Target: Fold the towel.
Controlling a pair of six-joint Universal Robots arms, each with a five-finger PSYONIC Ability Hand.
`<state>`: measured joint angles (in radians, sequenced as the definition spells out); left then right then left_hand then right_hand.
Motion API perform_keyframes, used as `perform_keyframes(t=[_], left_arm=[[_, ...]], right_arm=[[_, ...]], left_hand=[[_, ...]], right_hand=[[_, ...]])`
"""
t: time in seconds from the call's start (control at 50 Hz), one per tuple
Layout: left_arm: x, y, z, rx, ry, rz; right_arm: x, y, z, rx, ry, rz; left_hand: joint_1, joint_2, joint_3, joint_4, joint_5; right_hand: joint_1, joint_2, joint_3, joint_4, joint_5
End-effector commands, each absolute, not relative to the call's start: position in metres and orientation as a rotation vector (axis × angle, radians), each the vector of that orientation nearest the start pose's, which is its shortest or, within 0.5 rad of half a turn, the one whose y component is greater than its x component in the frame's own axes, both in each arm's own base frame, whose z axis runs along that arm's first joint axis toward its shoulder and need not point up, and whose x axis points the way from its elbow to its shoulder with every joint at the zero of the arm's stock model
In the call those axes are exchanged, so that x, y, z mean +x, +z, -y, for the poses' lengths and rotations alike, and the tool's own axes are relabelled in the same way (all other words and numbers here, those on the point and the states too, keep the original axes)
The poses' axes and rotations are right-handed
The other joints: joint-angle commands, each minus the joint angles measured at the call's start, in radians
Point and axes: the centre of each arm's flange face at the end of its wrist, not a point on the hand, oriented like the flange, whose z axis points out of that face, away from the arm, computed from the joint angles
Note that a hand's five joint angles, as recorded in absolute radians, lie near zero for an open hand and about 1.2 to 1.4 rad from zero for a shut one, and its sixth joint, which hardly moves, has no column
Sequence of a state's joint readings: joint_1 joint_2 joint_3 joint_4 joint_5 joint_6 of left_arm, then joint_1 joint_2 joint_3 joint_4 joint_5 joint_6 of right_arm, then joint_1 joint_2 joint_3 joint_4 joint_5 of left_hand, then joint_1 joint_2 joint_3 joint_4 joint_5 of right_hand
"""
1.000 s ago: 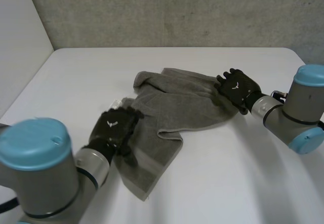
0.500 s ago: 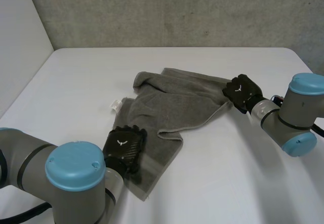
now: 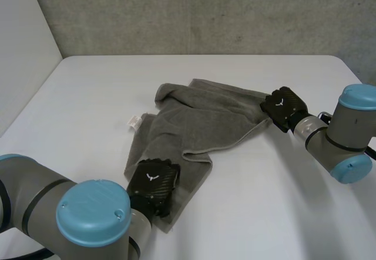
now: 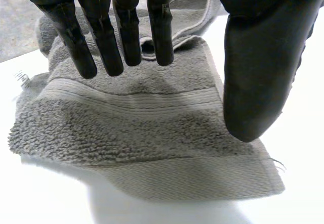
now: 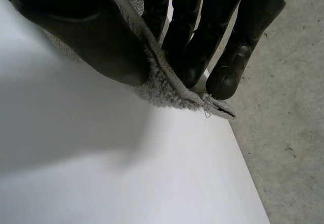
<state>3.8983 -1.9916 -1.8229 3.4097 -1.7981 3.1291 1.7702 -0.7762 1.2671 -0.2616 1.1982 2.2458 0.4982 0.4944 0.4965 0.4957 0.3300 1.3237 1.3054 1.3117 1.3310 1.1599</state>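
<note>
The left hand (image 3: 154, 181), fingers straight and holding nothing, is retreating to the towel (image 3: 200, 122)'s lower-left end while the right hand (image 3: 284, 107) is pinching its right-hand corner, probably readying a fold.

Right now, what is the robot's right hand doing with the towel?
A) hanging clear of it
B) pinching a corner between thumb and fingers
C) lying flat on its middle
B: the right wrist view shows the right hand with thumb and fingers closed on the towel at its corner.
</note>
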Motion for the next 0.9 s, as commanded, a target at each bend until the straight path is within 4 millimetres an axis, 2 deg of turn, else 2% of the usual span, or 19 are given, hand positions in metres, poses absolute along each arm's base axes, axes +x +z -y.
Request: perform_keyframes(t=[0.02, 0.12, 0.78, 0.9], left_arm=[[-0.309, 0.127, 0.124, 0.999, -1.852, -2.680], [-0.306, 0.126, 0.124, 0.983, -1.838, -2.637], [-0.302, 0.112, 0.121, 1.002, -1.760, -2.653], [-0.303, 0.111, 0.120, 1.005, -1.755, -2.654]], right_arm=[[0.245, 0.120, 0.383, -1.645, -2.051, -1.969], [0.245, 0.118, 0.382, -1.645, -2.043, -1.976], [0.244, 0.116, 0.380, -1.645, -2.029, -1.985], [0.244, 0.116, 0.380, -1.645, -2.029, -1.985]], left_hand=[[0.059, 0.063, 0.061, 0.061, 0.052], [0.050, 0.054, 0.052, 0.053, 0.044], [0.050, 0.054, 0.052, 0.053, 0.044], [0.114, 0.118, 0.116, 0.117, 0.108]], right_hand=[[0.073, 0.091, 0.085, 0.065, 0.062], [0.073, 0.091, 0.085, 0.065, 0.062], [0.073, 0.091, 0.085, 0.065, 0.062], [0.073, 0.091, 0.085, 0.065, 0.062]])
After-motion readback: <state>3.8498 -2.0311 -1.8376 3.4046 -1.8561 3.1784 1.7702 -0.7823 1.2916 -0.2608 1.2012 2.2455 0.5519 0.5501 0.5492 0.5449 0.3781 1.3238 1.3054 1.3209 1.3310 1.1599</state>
